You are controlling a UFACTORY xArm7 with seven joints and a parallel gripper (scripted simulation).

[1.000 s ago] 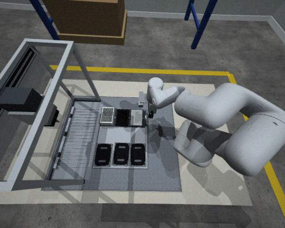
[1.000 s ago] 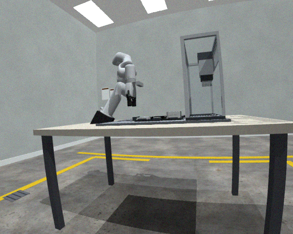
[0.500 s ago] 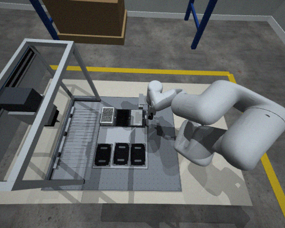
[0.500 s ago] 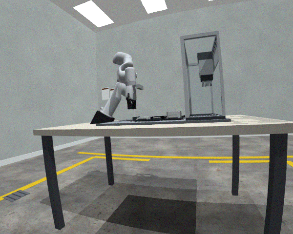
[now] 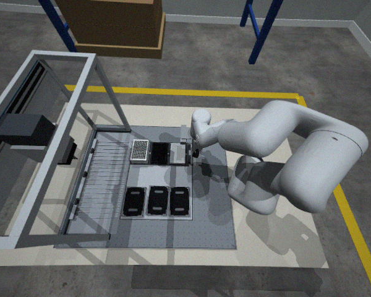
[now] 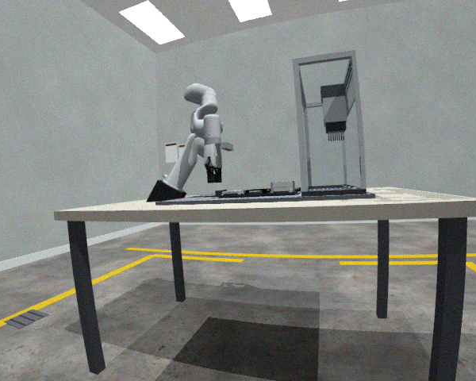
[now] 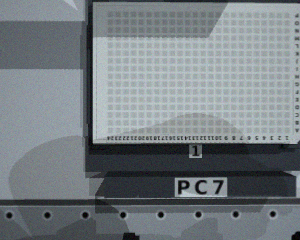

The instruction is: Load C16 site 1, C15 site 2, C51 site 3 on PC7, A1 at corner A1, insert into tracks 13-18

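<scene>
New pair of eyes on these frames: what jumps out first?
The big white arm folds over the right side of the table, its open gripper hanging empty above the handle end of the carrier labelled PC7. That carrier carries three plates in a row, the fine-grid one on site 1. On the left, a tall grey frame stands over the rails, and three black nests sit vacant beside the apron.
</scene>
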